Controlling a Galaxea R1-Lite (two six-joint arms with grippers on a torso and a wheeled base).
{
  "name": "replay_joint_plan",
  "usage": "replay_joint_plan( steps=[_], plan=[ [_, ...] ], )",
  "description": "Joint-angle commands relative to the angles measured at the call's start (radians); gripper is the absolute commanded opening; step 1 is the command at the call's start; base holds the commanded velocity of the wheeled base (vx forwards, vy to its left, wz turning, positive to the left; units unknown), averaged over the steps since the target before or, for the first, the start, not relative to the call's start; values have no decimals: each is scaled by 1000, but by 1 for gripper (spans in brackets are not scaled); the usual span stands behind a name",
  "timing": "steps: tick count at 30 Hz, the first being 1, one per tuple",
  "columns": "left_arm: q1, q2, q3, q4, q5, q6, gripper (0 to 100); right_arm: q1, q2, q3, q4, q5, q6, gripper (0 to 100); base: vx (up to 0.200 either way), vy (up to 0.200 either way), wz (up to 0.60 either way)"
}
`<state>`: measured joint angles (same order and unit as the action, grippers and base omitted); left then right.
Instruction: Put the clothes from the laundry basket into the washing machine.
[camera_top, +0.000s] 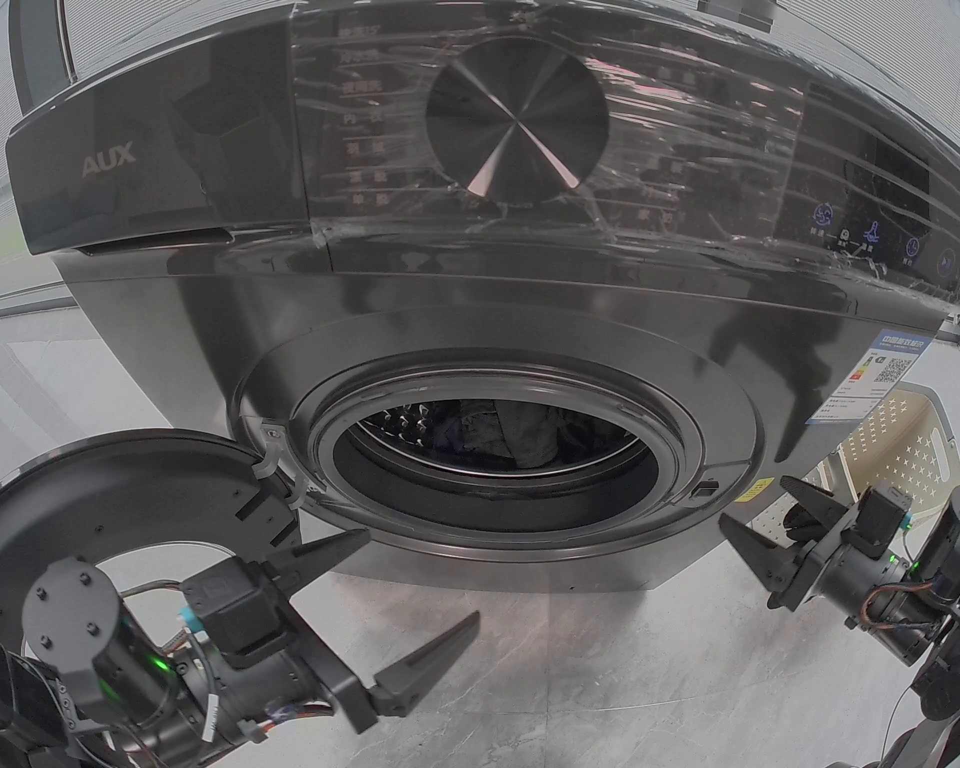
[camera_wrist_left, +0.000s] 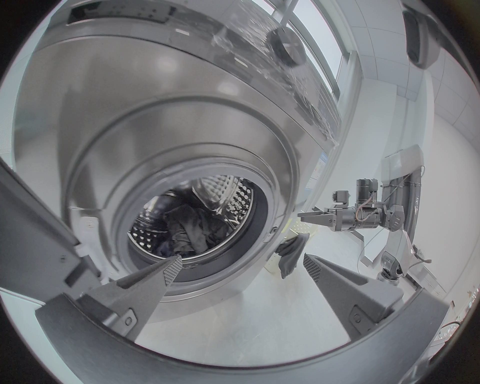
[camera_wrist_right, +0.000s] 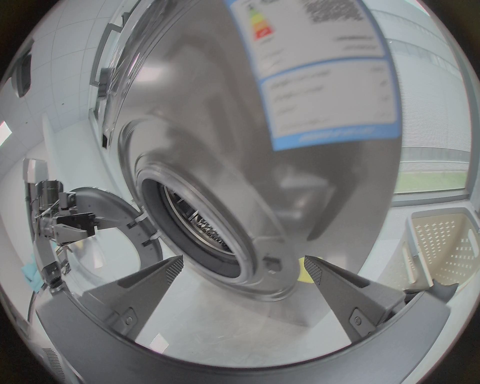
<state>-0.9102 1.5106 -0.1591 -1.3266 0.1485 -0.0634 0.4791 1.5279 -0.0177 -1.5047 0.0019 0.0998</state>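
The dark grey washing machine (camera_top: 480, 300) stands with its round port open, and dark clothes (camera_top: 495, 432) lie inside the drum (camera_wrist_left: 200, 220). My left gripper (camera_top: 420, 582) hangs low in front of the port's left side, open and empty. My right gripper (camera_top: 755, 505) is at the port's lower right, open with nothing held. Behind it stands the cream perforated laundry basket (camera_top: 905, 445). A dark garment (camera_wrist_left: 291, 252) drapes over the rim of the basket (camera_wrist_right: 445, 245).
The machine's round door (camera_top: 120, 500) is swung open to the left, just behind my left arm. Pale marble-patterned floor (camera_top: 600, 660) lies open in front of the machine. A yellow sticker (camera_top: 755, 489) sits on the machine's lower right front.
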Motion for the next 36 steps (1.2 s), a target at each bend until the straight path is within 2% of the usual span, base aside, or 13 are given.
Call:
replay_joint_plan(
  steps=[1, 7, 12, 17, 21, 24, 26, 29, 34, 35, 36],
  plan=[
    [74, -159, 96, 0, 0, 2, 100, -103, -180, 18, 90, -11, -5, 100, 0, 0, 0],
    [116, -256, 155, 12, -3, 4, 100, -142, -322, 16, 250, -62, -46, 100, 0, 0, 0],
    [145, -320, 158, 49, 0, 5, 100, -191, -356, 18, 271, -86, -46, 100, 0, 0, 0],
    [182, -438, 158, 152, 0, 5, 100, -241, -417, 18, 284, -105, -46, 100, 0, 0, 0],
    [258, -570, 158, 248, -4, 8, 100, -312, -500, 18, 336, -109, -46, 100, -50, 0, 0],
    [304, -629, 159, 290, -1, 17, 100, -333, -543, 18, 362, -111, -45, 100, -200, 0, 0],
    [364, -716, 159, 348, -15, 43, 100, -361, -629, 18, 431, -111, -43, 100, -200, 0, 0],
    [413, -784, 159, 431, -15, 60, 100, -390, -753, 18, 564, -109, -48, 100, -200, 0, 0],
    [488, -934, 159, 592, -27, 62, 100, -415, -1031, 16, 845, -106, -61, 100, -200, 0, 0],
    [488, -934, 159, 592, -27, 62, 100, -415, -1031, 16, 845, -106, -61, 100, -200, 0, 0],
    [522, -1011, 159, 661, -52, 56, 100, -422, -1140, 12, 971, -105, -61, 100, -200, 0, 0]
  ],
)
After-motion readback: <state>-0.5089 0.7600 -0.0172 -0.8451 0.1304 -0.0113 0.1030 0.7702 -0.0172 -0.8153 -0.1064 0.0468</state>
